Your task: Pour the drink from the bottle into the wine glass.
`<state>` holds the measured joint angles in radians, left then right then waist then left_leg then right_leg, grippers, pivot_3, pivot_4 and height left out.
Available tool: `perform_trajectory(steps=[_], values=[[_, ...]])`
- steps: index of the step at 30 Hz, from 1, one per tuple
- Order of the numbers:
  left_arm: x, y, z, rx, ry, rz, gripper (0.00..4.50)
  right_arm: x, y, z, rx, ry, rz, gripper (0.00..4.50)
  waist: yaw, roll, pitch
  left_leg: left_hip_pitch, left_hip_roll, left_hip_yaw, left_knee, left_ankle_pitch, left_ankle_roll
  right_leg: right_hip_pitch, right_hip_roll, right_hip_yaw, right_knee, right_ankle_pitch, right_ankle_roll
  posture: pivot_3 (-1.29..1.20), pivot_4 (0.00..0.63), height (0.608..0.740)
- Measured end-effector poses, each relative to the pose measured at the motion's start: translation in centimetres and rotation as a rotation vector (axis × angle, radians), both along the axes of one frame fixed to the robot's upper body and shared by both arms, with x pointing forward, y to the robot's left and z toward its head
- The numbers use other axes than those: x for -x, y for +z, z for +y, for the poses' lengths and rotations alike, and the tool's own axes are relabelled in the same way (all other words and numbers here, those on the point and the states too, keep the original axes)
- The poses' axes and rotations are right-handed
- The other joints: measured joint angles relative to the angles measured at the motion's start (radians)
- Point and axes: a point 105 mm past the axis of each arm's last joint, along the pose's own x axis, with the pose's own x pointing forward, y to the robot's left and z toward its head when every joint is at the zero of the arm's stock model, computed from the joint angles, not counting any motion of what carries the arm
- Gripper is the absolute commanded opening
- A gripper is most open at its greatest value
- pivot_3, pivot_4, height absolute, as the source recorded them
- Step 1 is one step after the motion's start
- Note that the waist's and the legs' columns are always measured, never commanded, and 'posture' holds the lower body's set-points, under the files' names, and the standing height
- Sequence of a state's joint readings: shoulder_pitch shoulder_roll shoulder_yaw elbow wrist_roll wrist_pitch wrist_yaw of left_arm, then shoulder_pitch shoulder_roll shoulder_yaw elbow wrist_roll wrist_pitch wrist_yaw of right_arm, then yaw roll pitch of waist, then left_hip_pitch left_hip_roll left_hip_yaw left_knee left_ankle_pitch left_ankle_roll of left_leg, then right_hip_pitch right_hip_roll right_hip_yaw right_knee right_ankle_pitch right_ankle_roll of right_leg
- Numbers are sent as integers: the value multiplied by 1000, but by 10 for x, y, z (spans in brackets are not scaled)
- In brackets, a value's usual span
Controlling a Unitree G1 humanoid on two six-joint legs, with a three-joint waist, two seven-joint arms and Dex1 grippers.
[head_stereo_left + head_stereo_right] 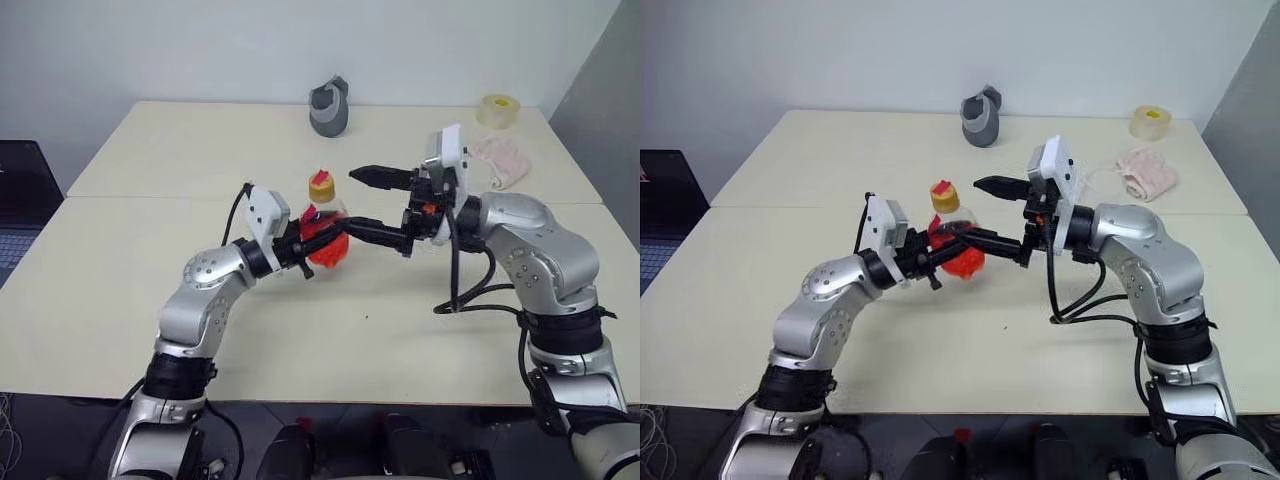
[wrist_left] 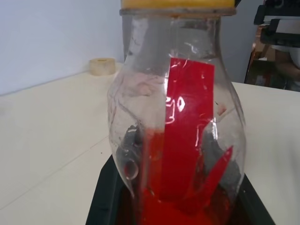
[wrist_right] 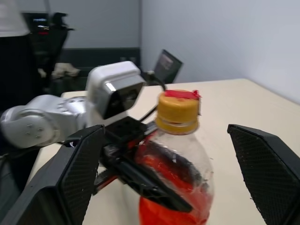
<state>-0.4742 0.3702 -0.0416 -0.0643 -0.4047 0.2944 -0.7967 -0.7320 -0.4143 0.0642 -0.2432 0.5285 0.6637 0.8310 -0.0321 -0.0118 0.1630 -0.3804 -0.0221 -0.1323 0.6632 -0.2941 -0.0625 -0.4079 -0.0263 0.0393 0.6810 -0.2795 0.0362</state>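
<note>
A pale cream counter (image 1: 150, 300), made of two tops pushed together with a seam between them, stands against a plain white wall. A dark laptop (image 1: 15, 215) sits off its left edge.

At the far edge rests a grey cup-like object (image 1: 330, 107). Toward the far right corner lie a roll of tape (image 1: 497, 110) and a pinkish cloth (image 1: 503, 160). The wine glass (image 1: 1098, 182) shows faintly as a clear rim behind the right arm, just beside the cloth, largely hidden by that arm.

The bottle (image 1: 324, 225) is held upright above the middle of the counter, its yellowish cap (image 1: 321, 185) on, the red drink (image 2: 178, 206) filling its lower part. The left pincer (image 1: 318, 243) is clamped on the bottle's lower body. The right pincer (image 1: 368, 203) points leftward with its fingers spread wide: one finger (image 1: 378, 177) level with the cap, the other (image 1: 375, 232) beside the bottle's body.

The red label (image 2: 187, 136) carries white marks that cannot be read.
</note>
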Motion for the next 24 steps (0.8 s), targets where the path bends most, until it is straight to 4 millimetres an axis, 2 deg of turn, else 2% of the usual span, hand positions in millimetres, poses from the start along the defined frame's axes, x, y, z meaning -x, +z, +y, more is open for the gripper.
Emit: perform_trajectory(steps=[6,16,24], values=[[-2,-4,-3,-17,-13,-12,1020,-10,1,6,-28,-77,0,4474,-1,0,0,0,0,0,0,0,0,0,1,0,0,0,0,0,150,740],[-5,-3,-5,-9,-15,-24,1020,-14,12,28,-80,-58,-14,4474,-2,0,0,0,0,0,0,0,0,0,1,0,0,0,0,0,150,740],[-5,-2,-6,-5,-14,-24,1020,-28,5,25,-59,-115,-28,4474,-3,0,0,0,0,0,0,0,0,0,1,0,0,0,0,0,150,740]])
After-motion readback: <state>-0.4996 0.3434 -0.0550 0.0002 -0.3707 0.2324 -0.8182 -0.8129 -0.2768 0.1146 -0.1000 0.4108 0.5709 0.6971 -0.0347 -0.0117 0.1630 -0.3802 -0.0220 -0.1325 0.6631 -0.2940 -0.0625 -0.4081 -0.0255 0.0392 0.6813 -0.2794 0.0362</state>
